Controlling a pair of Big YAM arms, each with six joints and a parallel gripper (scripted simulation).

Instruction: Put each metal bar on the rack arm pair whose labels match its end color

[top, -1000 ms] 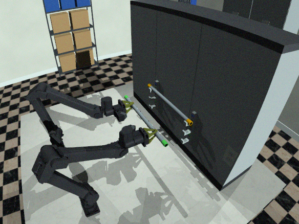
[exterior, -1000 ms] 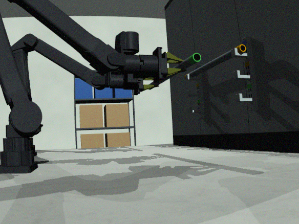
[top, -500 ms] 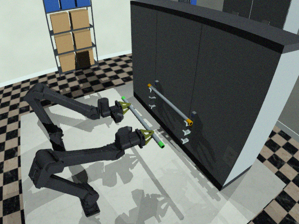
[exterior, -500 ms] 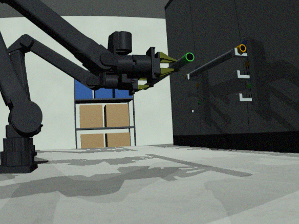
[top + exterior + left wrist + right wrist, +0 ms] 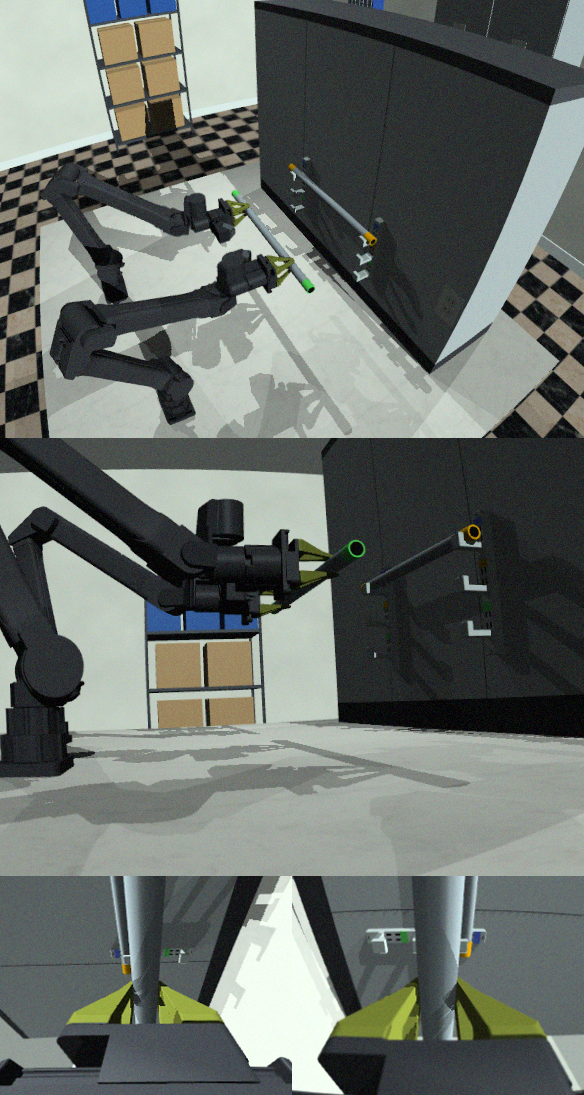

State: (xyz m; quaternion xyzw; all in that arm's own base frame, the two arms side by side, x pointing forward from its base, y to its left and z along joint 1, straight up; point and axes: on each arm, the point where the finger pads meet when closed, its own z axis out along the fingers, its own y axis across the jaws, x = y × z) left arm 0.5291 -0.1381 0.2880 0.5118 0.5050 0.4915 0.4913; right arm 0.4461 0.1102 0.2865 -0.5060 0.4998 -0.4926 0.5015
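Facing a dark wall [image 5: 340,125] [image 5: 425,663] [image 5: 59,925] [image 5: 527,984]. Gripping the green-ended bar [image 5: 270,240] [image 5: 345,554] [image 5: 144,925] [image 5: 439,925] off the rack, left gripper [image 5: 246,208] [image 5: 285,607] [image 5: 146,985] and right gripper [image 5: 289,269] [image 5: 333,566] [image 5: 437,985] narrowed onto it. On the topmost rack arms, the orange-ended bar [image 5: 330,200] [image 5: 415,559] [image 5: 119,915] [image 5: 472,910], probably seated at the far end too, by blue labels [image 5: 377,226] [image 5: 478,518] [image 5: 117,953] [image 5: 476,937].

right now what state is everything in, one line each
left fingers: shut on the green-ended bar
right fingers: shut on the green-ended bar
green-ended bar: held off the rack
orange-ended bar: on the top, blue-labelled pair
middle rack arms: bare
bottom rack arms: bare
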